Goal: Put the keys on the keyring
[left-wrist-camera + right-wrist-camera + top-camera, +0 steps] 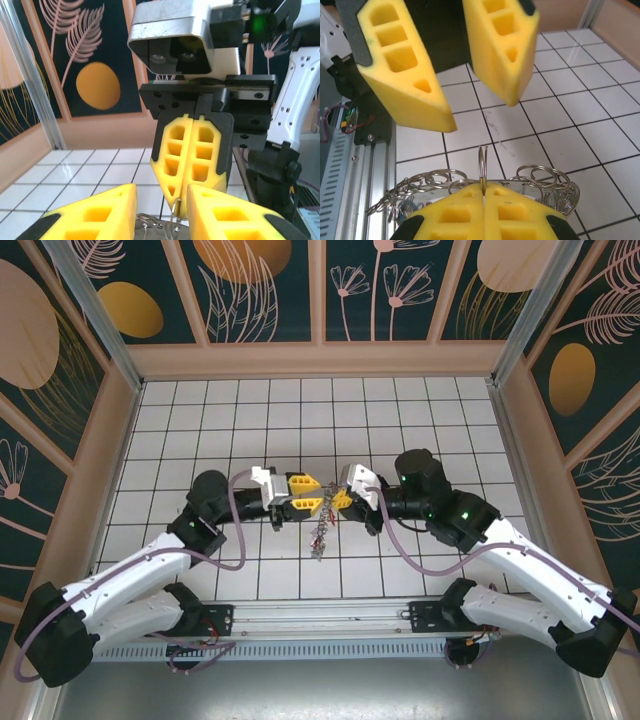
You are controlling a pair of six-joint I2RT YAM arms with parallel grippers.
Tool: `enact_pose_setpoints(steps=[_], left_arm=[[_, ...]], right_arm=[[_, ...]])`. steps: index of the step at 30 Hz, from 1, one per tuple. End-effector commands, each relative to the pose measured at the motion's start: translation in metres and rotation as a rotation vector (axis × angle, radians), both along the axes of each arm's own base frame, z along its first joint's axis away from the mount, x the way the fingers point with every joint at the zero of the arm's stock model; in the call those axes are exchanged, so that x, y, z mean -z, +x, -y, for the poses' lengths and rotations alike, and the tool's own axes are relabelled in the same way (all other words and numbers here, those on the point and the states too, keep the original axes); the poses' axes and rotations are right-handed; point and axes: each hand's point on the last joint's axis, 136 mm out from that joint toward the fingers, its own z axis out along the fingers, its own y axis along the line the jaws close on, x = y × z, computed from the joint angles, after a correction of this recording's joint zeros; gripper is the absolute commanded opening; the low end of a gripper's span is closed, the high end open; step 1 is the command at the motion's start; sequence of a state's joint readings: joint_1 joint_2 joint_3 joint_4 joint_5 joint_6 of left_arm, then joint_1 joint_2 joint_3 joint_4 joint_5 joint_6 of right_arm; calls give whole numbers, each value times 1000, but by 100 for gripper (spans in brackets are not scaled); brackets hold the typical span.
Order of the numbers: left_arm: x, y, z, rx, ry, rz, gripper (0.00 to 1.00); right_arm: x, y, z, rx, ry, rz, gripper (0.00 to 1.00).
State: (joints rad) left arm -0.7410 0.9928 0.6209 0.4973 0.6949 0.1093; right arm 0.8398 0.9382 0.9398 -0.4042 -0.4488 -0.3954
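Nearest you, the metal rail (320, 615) ran along the table's edge with both arm bases bolted to it. The arms reached in from either side and met over the middle of the white tiled table (200, 420).

Well past the rail, the keyring (320, 532) hung as a silvery tangle below the point where your two grippers met. You could not tell from above whether its lower end touched the tiles.

Your right gripper (484, 187) had its yellow pads pressed flat together on a thin wire loop (482, 160) that stood upright between them. More loops of the keyring fanned out to both sides of those pads. A bit of blue (407, 206) showed among the loops on one side, too hidden to call a key.

Facing it, your left gripper (479, 110) stood with its pads apart, a clear gap between them, gripping nothing. Its tips were just beside the upright loop and not touching it. Seen from the left wrist, a few loops lay in that gap.

Beyond the grippers the tiles ran on to the dark walls (260, 290) painted with leaves and orange discs.
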Motion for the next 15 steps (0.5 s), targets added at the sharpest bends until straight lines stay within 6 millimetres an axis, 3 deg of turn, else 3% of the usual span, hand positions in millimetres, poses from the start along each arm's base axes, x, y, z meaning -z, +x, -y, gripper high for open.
enact_pose_setpoints(steps=[1, 9, 12, 15], left_arm=[[47, -3, 1, 35, 249, -11, 33], [57, -10, 4, 111, 306, 28, 33], [56, -10, 4, 110, 308, 34, 24], [53, -8, 5, 104, 295, 34, 22]], right_arm=[[-14, -2, -1, -19, -6, 20, 0], [-4, 0, -6, -29, -44, -26, 0], [-5, -1, -7, -34, -36, -33, 0], [-4, -4, -8, -44, -32, -41, 0]])
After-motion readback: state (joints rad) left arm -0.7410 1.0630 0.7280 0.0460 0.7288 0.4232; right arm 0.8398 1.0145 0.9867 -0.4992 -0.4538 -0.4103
